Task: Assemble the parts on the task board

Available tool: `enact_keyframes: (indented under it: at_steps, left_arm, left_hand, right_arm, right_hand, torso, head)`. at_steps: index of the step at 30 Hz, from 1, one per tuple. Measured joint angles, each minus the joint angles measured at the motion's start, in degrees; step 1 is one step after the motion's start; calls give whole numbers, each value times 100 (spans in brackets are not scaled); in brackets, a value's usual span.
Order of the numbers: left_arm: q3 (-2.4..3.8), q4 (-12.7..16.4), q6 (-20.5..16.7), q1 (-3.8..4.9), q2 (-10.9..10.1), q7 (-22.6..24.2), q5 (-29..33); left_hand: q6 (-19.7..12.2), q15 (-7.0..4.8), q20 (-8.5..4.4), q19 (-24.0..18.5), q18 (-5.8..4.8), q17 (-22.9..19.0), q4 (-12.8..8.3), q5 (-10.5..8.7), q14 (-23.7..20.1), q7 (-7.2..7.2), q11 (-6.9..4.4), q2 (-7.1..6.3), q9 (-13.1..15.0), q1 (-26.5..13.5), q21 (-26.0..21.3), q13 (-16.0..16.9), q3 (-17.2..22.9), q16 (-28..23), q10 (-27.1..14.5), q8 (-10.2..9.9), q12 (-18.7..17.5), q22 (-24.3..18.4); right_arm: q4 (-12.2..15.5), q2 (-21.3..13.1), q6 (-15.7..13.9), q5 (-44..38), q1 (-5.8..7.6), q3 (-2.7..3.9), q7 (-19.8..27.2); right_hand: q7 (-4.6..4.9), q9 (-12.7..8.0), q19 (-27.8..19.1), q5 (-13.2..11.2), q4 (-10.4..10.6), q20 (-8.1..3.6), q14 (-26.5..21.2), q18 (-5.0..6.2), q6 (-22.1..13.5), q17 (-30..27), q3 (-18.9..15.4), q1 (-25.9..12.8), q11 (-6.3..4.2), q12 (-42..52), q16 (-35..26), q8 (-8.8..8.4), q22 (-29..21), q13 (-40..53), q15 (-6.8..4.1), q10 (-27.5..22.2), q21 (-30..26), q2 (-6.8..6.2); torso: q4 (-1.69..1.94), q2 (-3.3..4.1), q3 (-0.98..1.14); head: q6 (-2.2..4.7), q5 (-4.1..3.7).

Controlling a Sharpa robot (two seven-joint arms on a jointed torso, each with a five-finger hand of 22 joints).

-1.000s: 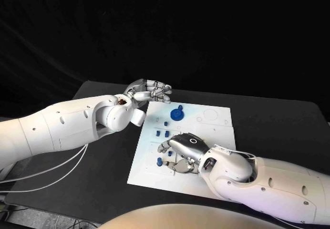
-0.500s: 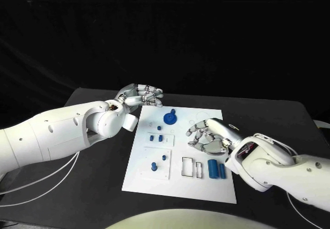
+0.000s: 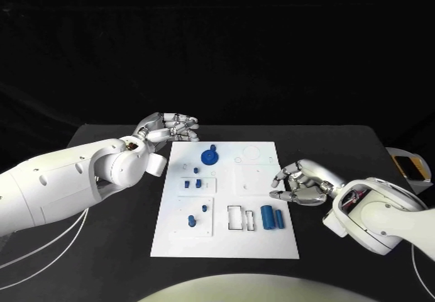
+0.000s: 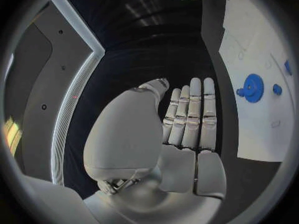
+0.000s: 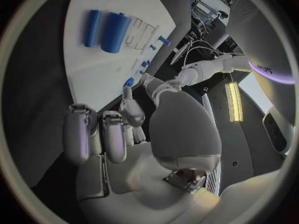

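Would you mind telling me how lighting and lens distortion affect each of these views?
Head view: the task board is brightly lit against a black, featureless background. Left wrist view: fisheye bends the board's edge, and the left hand is evenly lit. Right wrist view: strong curvature, with the right hand partly shadowed.

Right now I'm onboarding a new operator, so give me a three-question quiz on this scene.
1. True or false: the right hand holds a blue part.
2. Which part lies nearest the right hand? A) blue gear B) two blue cylinders C) blue peg
3. Fill in: the left hand is off the task board's ___ corner.

Key: 1 false; 2 B; 3 far left.
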Motion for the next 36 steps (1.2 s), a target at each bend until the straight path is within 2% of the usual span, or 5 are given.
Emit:
enact_keyframes:
  at_steps: [4, 10, 21, 26, 36]
  left_arm:
    - [-2, 11, 5, -22, -9, 26, 20]
    - [-4, 21, 33, -65, -21, 66, 57]
    - [-4, 31, 101, -94, -40, 89, 103]
    - [-4, 39, 117, -99, -66, 89, 114]
    - [-4, 50, 132, -101, -92, 55, 123]
  left_hand:
    - [0, 0, 0, 0, 0, 0, 0, 0, 0, 0, 0, 0, 0, 0, 0, 0, 0, 0, 0, 0, 0, 0]
    - [0, 0, 0, 0, 0, 1, 0, 0, 0, 0, 0, 0, 0, 0, 0, -1, 0, 0, 0, 0, 0, 0]
    - [0, 0, 0, 0, 0, 12, 0, 0, 0, 0, 0, 0, -1, 0, 0, -1, 0, 0, 0, 0, 0, 0]
    - [0, 0, 0, 0, 0, 12, 0, 0, 0, 0, 0, 0, -1, 0, 0, -2, 0, 0, 0, 0, 0, 1]
    - [-22, 0, 0, 0, 0, 29, 0, 0, 0, 22, 1, 0, -7, 0, 1, -2, 0, 0, 0, 0, 0, 1]
  right_arm:
    - [94, -95, 80, -181, -77, -22, -321]
    - [157, -57, 147, -488, -268, -48, -799]
    - [113, 205, 223, -1090, -420, -48, -1278]
    - [62, 300, 296, -1261, -504, -56, -1420]
    - [-7, 440, 422, -1478, -551, -55, -1585]
  right_hand:
    - [-60, 220, 0, 59, 317, 0, 0, -4, -64, 0, -350, -184, -13, 372, 30, 123, 0, 500, 0, 110, 68, -24]
    - [-43, 411, 0, 123, 603, 0, 0, -4, -161, -1, -731, -203, -3, 703, 43, 176, -1, 938, 0, 282, 335, -16]
    - [-40, 492, -1, 123, 701, 0, 0, -4, -228, -1, -935, -119, -10, 883, 42, 176, -1, 988, 0, 376, 361, 69]
    - [-41, 516, -1, 123, 746, 0, 0, -4, -244, -2, -997, -96, 18, 942, 42, 176, -2, 988, 0, 405, 361, 92]
    - [-41, 560, -1, 169, 762, 0, 0, -3, -244, -3, -1092, -44, -2, 985, 41, 220, -2, 987, 1, 426, 361, 144]
  torso:
    - [-18, -23, -2]
    - [-28, -41, -9]
    - [-12, -51, -16]
    - [-19, -46, -16]
    - [-26, -39, -10]
  head:
    - [-19, -51]
    - [-25, -55]
    - [-26, -62]
    - [-16, -41]
    - [-20, -19]
